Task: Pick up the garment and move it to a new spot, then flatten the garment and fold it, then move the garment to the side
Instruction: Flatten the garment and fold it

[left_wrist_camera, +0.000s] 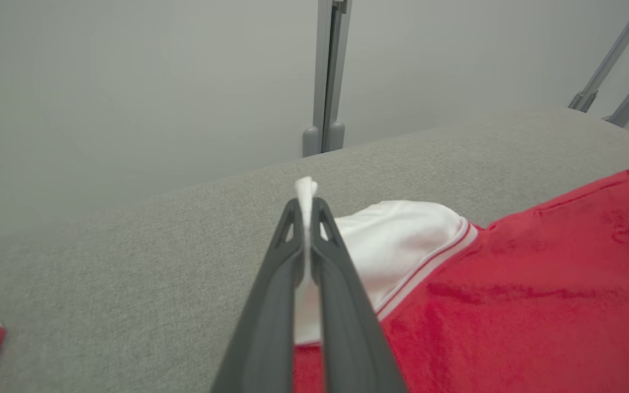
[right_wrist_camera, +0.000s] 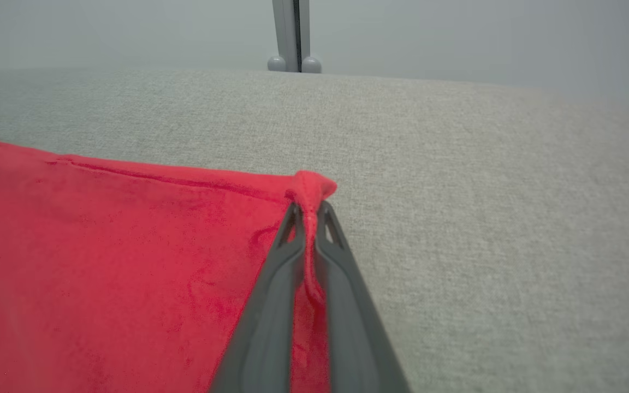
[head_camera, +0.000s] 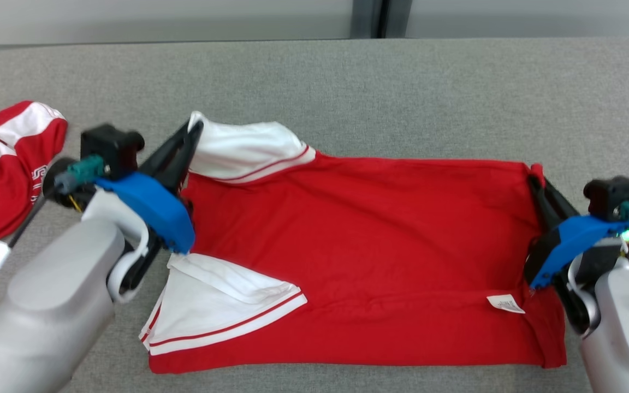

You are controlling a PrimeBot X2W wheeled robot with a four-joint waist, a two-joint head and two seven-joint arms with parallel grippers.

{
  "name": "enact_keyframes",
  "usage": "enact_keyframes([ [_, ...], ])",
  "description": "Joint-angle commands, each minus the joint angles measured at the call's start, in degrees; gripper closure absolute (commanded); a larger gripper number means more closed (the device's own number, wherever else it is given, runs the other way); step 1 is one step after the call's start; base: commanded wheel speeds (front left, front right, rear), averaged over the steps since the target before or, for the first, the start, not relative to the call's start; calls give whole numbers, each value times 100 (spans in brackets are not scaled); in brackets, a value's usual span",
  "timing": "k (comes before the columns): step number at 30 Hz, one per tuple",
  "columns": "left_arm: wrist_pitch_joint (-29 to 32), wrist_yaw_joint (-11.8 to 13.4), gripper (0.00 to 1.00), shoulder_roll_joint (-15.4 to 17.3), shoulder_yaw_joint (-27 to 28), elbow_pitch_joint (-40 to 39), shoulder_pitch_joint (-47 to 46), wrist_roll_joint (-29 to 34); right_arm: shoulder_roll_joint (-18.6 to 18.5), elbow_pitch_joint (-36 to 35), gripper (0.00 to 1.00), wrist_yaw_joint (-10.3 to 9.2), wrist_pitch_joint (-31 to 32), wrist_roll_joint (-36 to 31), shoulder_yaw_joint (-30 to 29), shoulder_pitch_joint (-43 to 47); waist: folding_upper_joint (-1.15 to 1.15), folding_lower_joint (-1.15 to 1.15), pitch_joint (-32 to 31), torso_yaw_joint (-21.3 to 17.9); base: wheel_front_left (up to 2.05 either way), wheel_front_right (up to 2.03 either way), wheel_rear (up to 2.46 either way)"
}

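Nearest to me, the garment (head_camera: 358, 245) lies spread on the grey padded surface (head_camera: 402, 82), its near edge running between my two forearms. It is red with white, red-striped sleeves. The near sleeve (head_camera: 221, 305) is folded in over the body, just behind my left gripper's wrist. A small white label (head_camera: 505, 303) lies on the red cloth just inboard of my right gripper's wrist.

My left gripper (head_camera: 196, 125) is closed on the garment. In the left wrist view its fingers (left_wrist_camera: 273, 284) stand nearly together, with a thin fold of white cloth pinched between them and poking past the tips. The grip is at the far left corner, on the far sleeve (head_camera: 243, 144), which bulges to the right of those fingers.

My right gripper (head_camera: 534, 176) is also closed on the garment. In the right wrist view red cloth is nipped between the fingers and bunched into a small nub at the tips. This is the far right corner; the red body spreads to that gripper's left and bare surface lies to its right.

Between the two grips the far edge runs straight. I cannot tell whether the pinched corners are clear of the surface.

Outboard of my left gripper, well apart, a second red and white garment (head_camera: 3, 158) lies crumpled.

Beyond both sets of fingertips is bare surface, then a pale wall (left_wrist_camera: 129, 82) with a grey upright post (left_wrist_camera: 328, 82).
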Motion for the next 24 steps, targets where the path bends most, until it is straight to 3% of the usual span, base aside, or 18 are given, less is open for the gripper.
enact_keyframes([
  [1,-67,120,100,97,32,-203,243,-18,44,-21,100,1,-92,-51,3,165,0,1,-79,-11,0,0,0],
  [14,-206,926,100,523,118,-1519,1591,-100,161,-53,100,1,-688,-101,-239,884,0,1,-407,143,0,0,0],
  [24,-236,1167,100,524,106,-1890,2364,-198,285,-162,100,1,-1158,-95,-400,1492,0,1,-699,243,0,0,0],
])
